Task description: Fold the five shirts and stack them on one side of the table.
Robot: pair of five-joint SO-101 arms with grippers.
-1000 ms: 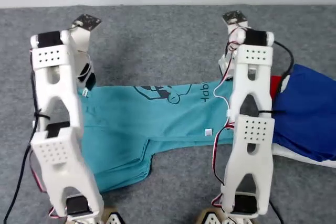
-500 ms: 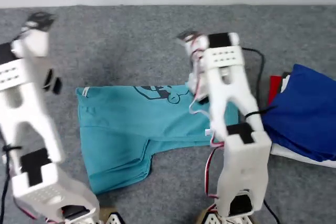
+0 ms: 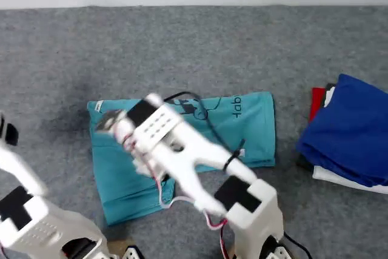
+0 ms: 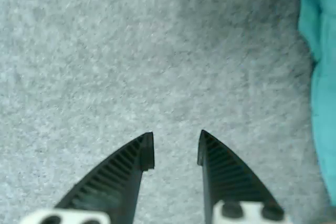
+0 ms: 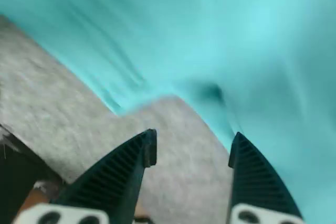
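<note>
**Nothing gripped right now**

The teal shirt [image 3: 248, 125] lies mid-bench [image 3: 182, 47], folded over lengthwise. A blue shirt [image 3: 351, 125] tops the pile at 3 o'clock. The right pincer [image 5: 192, 150] is released, over the teal shirt's edge. The left pincer [image 4: 175, 150] is released, above bare bench at that shirt's 9 o'clock.

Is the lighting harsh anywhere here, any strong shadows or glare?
High view: soft, even light, with a faint shadow on the grey mat beside the teal shirt; no glare on the blue shirt. Left wrist view: no glare on the left tool. Right wrist view: shading in the shirt's folds past the right tool.
</note>
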